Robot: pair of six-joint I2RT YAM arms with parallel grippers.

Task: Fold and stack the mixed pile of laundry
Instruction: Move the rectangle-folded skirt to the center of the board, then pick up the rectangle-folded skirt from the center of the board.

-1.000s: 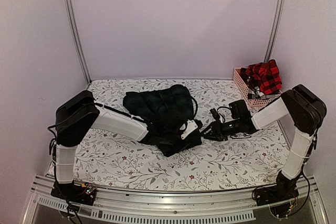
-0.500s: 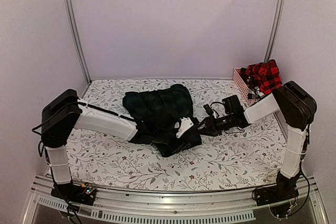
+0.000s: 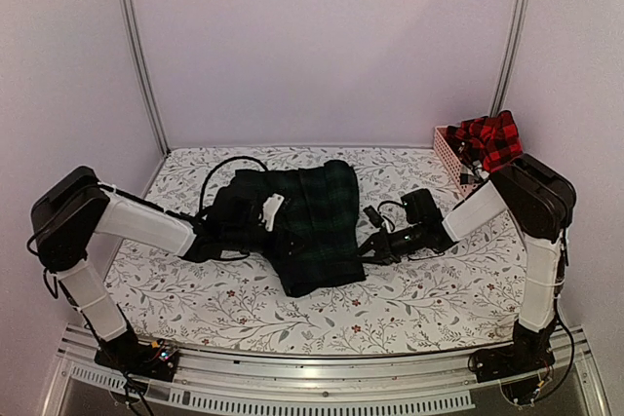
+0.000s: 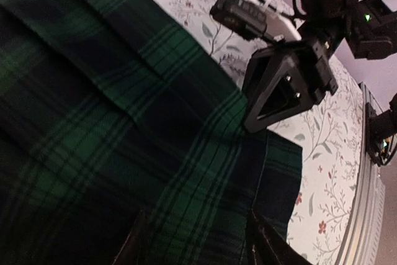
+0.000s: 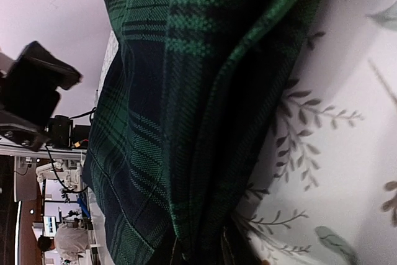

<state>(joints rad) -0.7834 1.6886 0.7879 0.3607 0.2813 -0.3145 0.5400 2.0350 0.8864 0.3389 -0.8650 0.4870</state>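
Running near-to-far, tartan piece (image 3: 314,226) sits by part-open right end effector (image 3: 373,245); left end effector (image 4: 198,249) gapes.

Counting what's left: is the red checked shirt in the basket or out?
In: the red checked shirt heaps above the rim of the pink basket.

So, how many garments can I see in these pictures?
2. A green tartan piece lies spread on the table; a red-and-black checked shirt sits in the pink basket at far right. Others may be hidden beneath.
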